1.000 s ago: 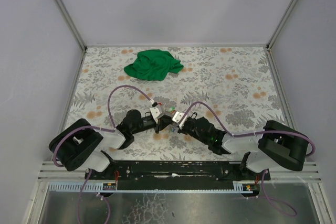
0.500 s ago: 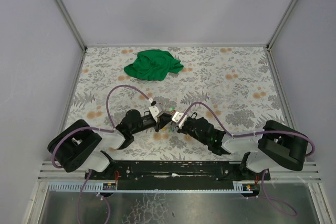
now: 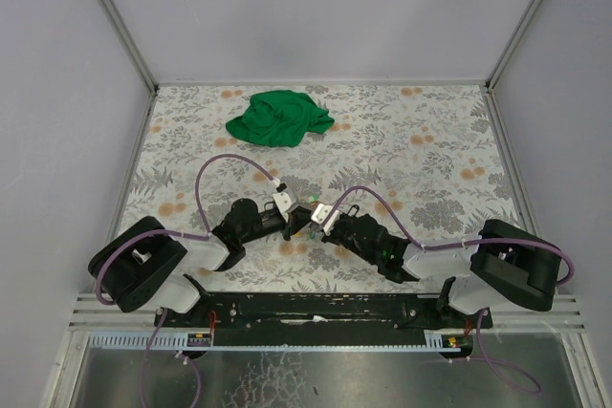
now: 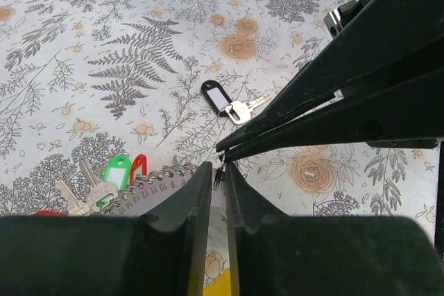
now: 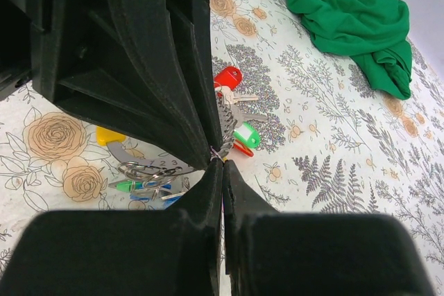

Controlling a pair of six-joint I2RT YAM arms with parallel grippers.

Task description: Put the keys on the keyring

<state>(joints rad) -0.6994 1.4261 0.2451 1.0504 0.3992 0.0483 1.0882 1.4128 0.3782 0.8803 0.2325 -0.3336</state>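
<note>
Keyring (image 5: 149,168) is held up at the meeting fingertips, keys (image 5: 243,134) clustered beside it; the right gripper (image 5: 220,166) is pinched fully closed, the left gripper (image 4: 220,171) narrowed to a slit, and I cannot tell whether the left holds anything. Threading seems in hand; next, a key's hole must meet the ring's end.

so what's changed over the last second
Very little: the left pincer and right pincer, tip to tip, seem to have stayed almost still. Nothing visibly taken or let go. The green cloth stayed put.
</note>
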